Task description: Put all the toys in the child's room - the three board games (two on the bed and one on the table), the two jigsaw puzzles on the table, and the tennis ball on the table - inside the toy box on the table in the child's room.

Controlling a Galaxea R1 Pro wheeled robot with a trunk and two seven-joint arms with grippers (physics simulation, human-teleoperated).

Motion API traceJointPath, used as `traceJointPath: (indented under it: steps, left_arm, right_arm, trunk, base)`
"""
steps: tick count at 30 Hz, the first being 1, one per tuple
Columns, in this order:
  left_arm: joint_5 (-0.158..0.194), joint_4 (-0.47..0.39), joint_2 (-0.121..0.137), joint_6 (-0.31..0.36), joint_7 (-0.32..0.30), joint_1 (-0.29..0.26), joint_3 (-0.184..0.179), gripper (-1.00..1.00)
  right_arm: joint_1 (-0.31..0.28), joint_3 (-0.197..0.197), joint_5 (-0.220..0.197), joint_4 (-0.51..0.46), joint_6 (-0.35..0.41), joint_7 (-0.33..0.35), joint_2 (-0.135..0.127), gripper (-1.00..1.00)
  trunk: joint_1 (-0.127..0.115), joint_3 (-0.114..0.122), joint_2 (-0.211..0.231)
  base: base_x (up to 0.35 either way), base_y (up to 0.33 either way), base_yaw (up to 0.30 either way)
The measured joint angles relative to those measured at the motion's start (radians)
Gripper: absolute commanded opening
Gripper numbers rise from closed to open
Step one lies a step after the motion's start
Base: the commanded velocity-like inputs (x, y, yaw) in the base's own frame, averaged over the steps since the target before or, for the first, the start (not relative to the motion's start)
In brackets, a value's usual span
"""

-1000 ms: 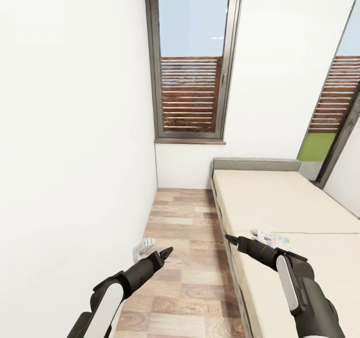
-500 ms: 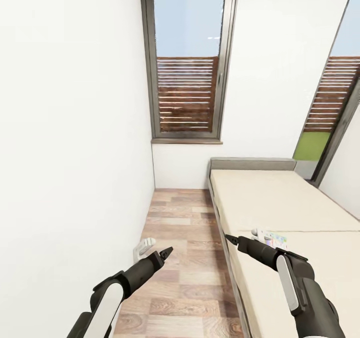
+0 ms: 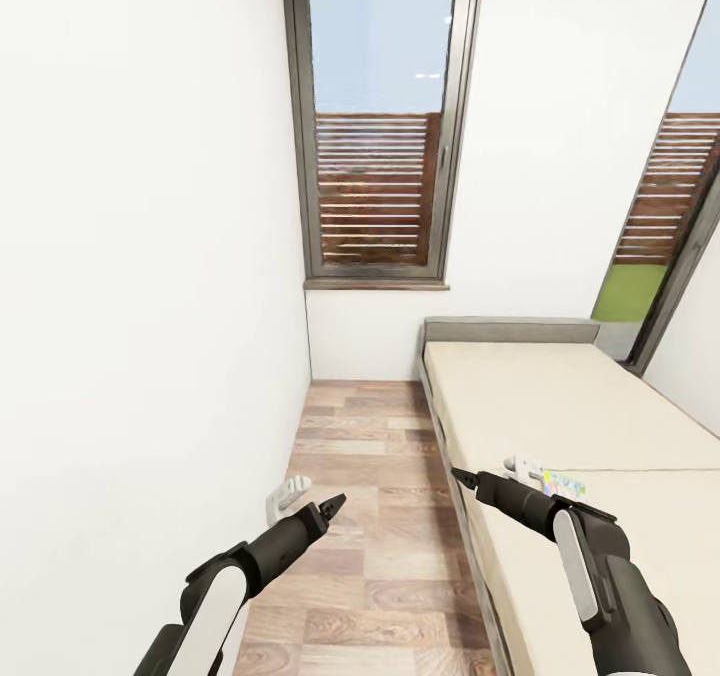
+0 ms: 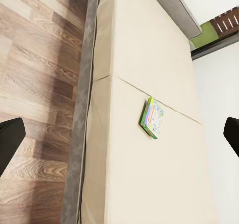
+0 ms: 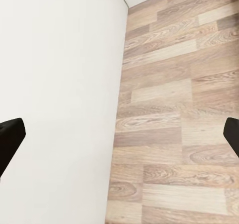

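A white wall fills the left side of the head view, with a tall window at the end of a strip of wooden floor. The left jaws hang above that floor; in the left wrist view the two fingertips sit far apart at the frame's edges, spread wide with nothing between them.

Further right, the right jaws hover at the bed's near edge; their fingertips are equally wide apart and empty.

The bed runs along the right. The board games lie stacked flat on the mattress just beside its seam, partly hidden behind the right arm in the head view, long axis running roughly along the bed's length.

Against half a second ago the whole picture has slid slightly right, a camera shift; the boxes lie as they did.
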Motion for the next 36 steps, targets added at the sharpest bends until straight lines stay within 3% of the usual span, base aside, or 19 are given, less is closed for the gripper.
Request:
traceJointPath:
  steps: [25, 36]
  left_arm:
    - [0.002, 0.0, -0.002, 0.001, -0.001, 0.0, 0.0, 1.0]
    - [0.001, 0.0, -0.001, 0.001, -0.001, 0.0, 0.0, 1.0]
  right_arm:
    - [0.0, -0.001, 0.001, -0.002, 0.0, 0.009, -0.007, 1.0]
    - [0.0, 0.0, 0.001, -0.002, 0.0, 0.014, -0.007, 1.0]
  trunk:
    - [0.0, 0.0, 0.0]
    - [0.0, 0.0, 0.0]
  base:
    - [0.015, 0.008, -0.001]
    - [0.143, 0.0, 0.0]
